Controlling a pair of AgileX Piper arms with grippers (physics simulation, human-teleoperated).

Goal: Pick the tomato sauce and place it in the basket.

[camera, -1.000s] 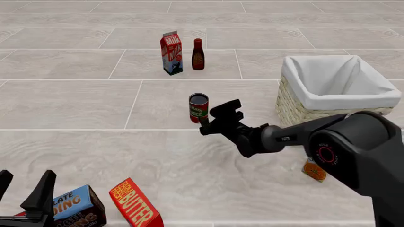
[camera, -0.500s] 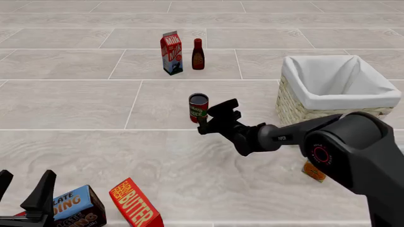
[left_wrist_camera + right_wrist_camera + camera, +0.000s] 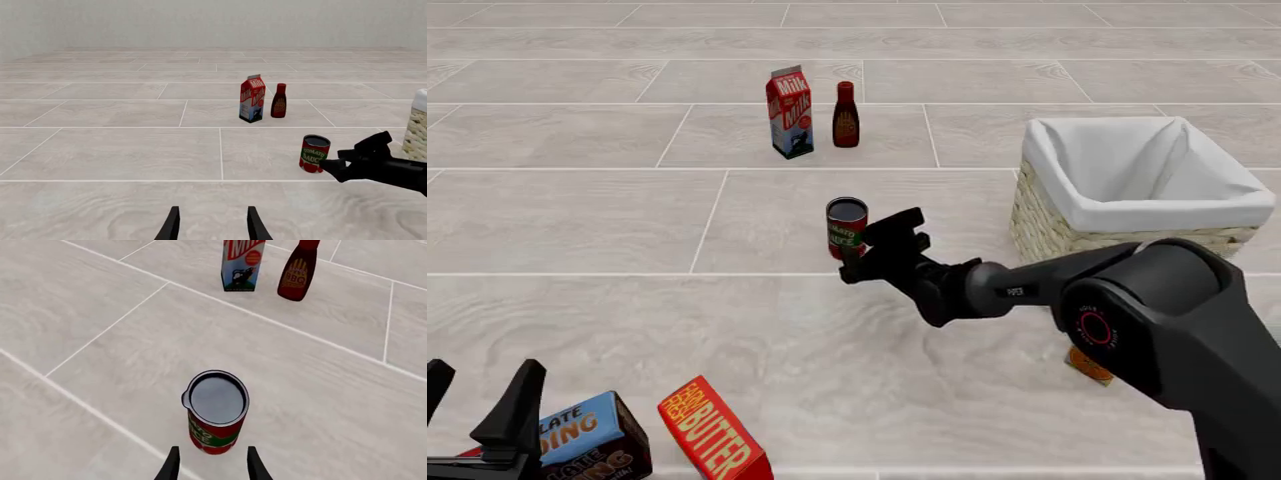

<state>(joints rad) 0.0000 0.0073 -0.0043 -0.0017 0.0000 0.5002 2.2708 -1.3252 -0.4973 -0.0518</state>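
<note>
The tomato sauce [image 3: 846, 228] is a small red-labelled can with a dark top, standing upright on the floor tiles mid-scene. My right gripper [image 3: 874, 247] is open just right of and beside it, apart from the can. In the right wrist view the can [image 3: 215, 412] stands just ahead of the open gripper [image 3: 212, 467], not between the fingers. The left wrist view shows the can [image 3: 313, 153] with the right gripper [image 3: 337, 159] next to it. The basket [image 3: 1045, 226], wicker with white lining, stands at the right. My left gripper [image 3: 481, 388] is open and empty at the near left.
A milk carton [image 3: 789, 112] and a dark BBQ bottle [image 3: 846, 114] stand behind the can. A butter box [image 3: 710, 440] and a chocolate pudding box [image 3: 594, 435] lie beside the left gripper. A small orange item [image 3: 1090, 362] lies under the right arm.
My right gripper has edged a little forward and left, closer to the can. The can and the left arm have not moved.
</note>
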